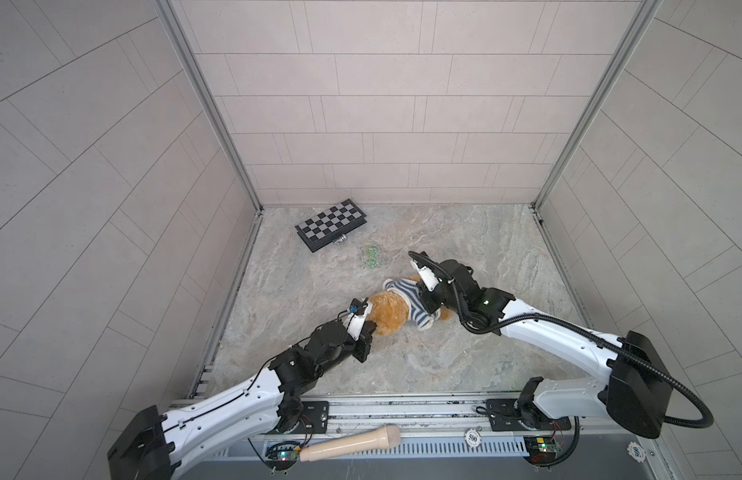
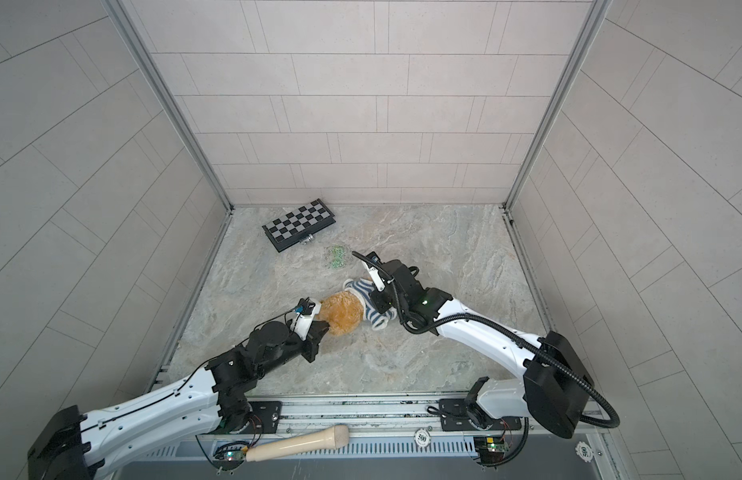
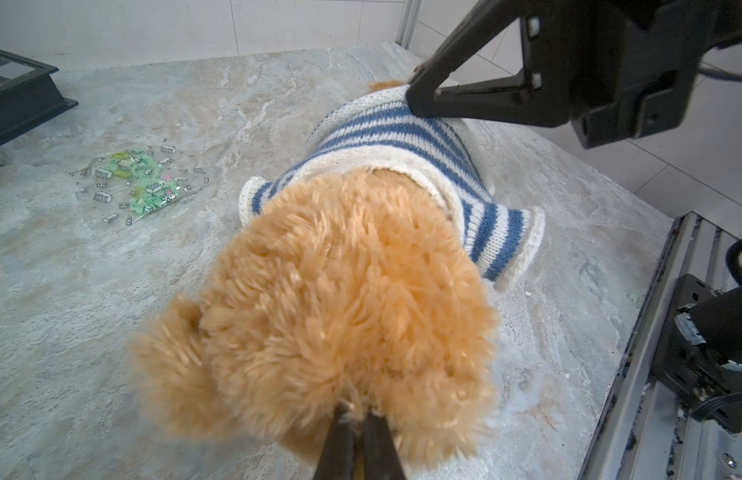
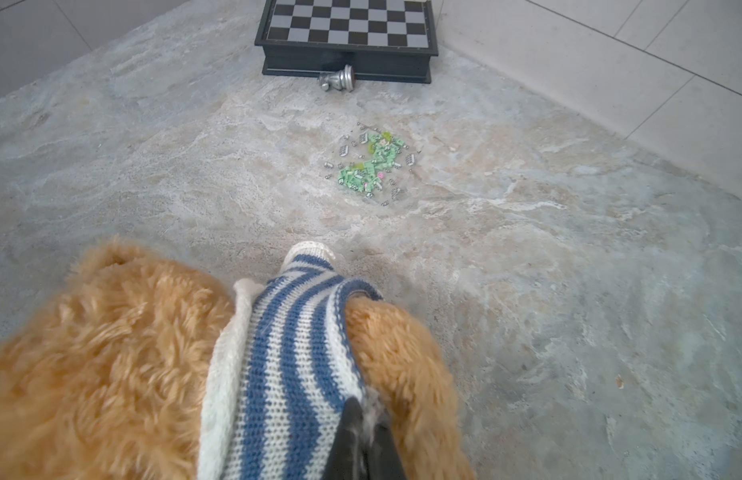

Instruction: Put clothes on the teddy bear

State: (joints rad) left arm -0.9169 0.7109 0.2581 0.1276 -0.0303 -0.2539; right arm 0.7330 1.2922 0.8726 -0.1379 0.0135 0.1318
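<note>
in both top views the teddy bear [image 1: 386,316] lies flat on the marble table [image 1: 465,357], about mid-table, with its head toward the left arm. a blue-and-white striped sweater [image 1: 409,301] covers its torso. the left gripper [image 1: 372,327] is buried in the head fur, and the right gripper [image 1: 422,298] sits at the sweater's far end. from here i cannot tell how far either pair of jaws is parted. a chessboard [image 1: 331,224] lies near the back left corner, with a clear bag of green bricks [image 1: 371,257] between it and the bear. along the front edge lie a wooden handle [image 1: 348,444] and two round chips [image 1: 472,436], each printed "500".

in the left wrist view the left jaws are pinched together on a tuft of fur on the bear's head. the right gripper's tips press at the sweater's hem. the bag carries printed brick outlines but no legible words.

in the right wrist view the right jaws are closed on the sweater's hem. a silver chess piece [image 4: 338,79] lies on its side against the chessboard's edge.
</note>
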